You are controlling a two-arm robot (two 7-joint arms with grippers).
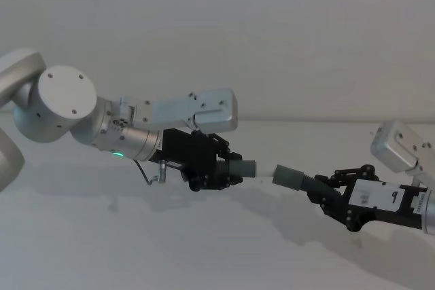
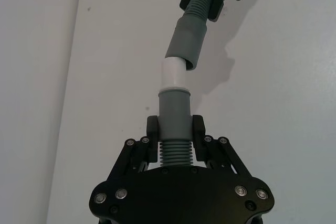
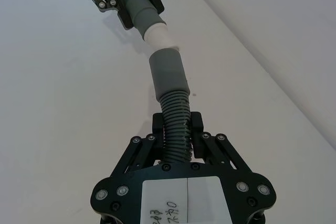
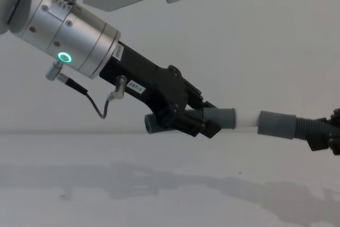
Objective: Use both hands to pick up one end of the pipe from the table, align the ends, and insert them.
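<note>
Gripping one pipe piece [image 1: 239, 169] each, left end effector [image 1: 228, 168] and right end effector [image 1: 326, 191] meet cuff-to-cuff

My head camera looks down over the table [image 1: 204, 249]; my chest camera sits lower, looking sidelong across it. Each wrist camera peers close along its own fingers. All four share the cuffs [image 4: 249, 122] meeting mid-air.
</note>
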